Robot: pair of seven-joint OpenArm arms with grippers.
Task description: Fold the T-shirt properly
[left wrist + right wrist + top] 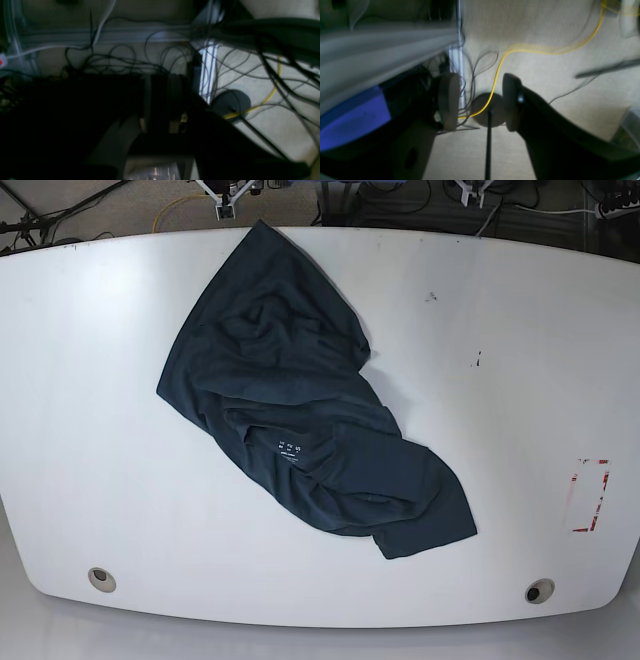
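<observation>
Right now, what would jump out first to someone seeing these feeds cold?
The dark blue T-shirt lies crumpled in a diagonal heap across the middle of the white table, its far tip at the back edge. Only the tips of both claws show in the base view, at the top edge. The right claw hangs open over carpet, with a yellow cable below it.

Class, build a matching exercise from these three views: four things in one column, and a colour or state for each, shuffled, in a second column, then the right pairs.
Things:
1. T-shirt
2. table
3. cable on the floor
4. right gripper

Colour or state:
A. yellow
B. open
C. dark navy, crumpled
D. white

Pairs: 1-C, 2-D, 3-A, 4-B
</observation>
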